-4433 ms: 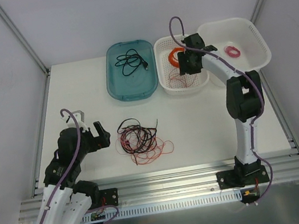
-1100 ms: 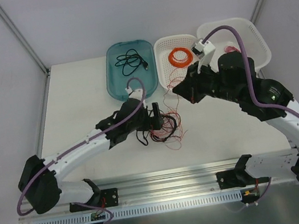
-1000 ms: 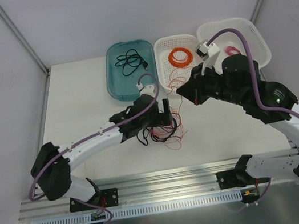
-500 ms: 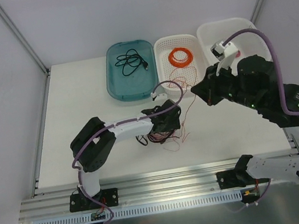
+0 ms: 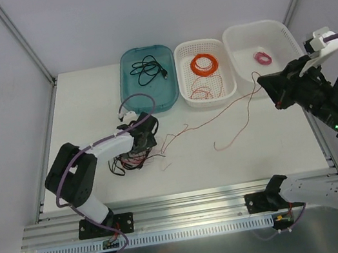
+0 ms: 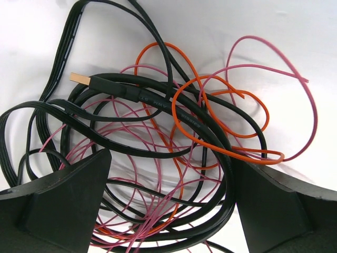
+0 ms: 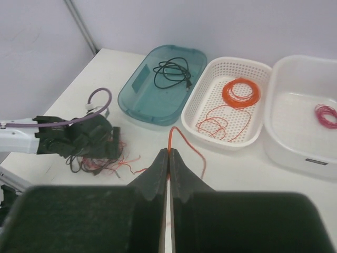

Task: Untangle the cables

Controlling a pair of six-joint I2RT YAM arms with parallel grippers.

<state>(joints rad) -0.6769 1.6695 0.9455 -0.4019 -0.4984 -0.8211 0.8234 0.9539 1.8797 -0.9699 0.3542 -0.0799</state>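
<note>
- The left gripper [image 6: 169, 158] hangs low over the clump of cables [image 5: 134, 159], its 2 fingers [image 6: 68, 205] spread wide on either side and pinching nothing.
- The clump lies on the white table [image 5: 88, 114], in front of the teal tray [image 5: 132, 100] and left of centre.
- In the left wrist view the clump is a thick black cord [image 6: 152, 97] ending in a flat plug, looped through thin pink wire [image 6: 307, 80] and orange strands.
- The right gripper [image 7: 168, 154] is raised at the table's right side, its 2 fingers pressed together and pinching the orange-red wire [image 7: 169, 138].
- From that pinch the orange-red wire runs across the table to the clump, and 1 loose tail of it hangs from the right gripper.
- The teal tray holds 1 separate black cable [image 5: 146, 70].
- The white mesh basket [image 5: 200, 43] beside the tray holds 1 neat orange coil [image 5: 194, 67] and some loose red wire.
- The white bin [image 5: 271, 39] to the right holds 1 small pink coil [image 5: 263, 57].
</note>
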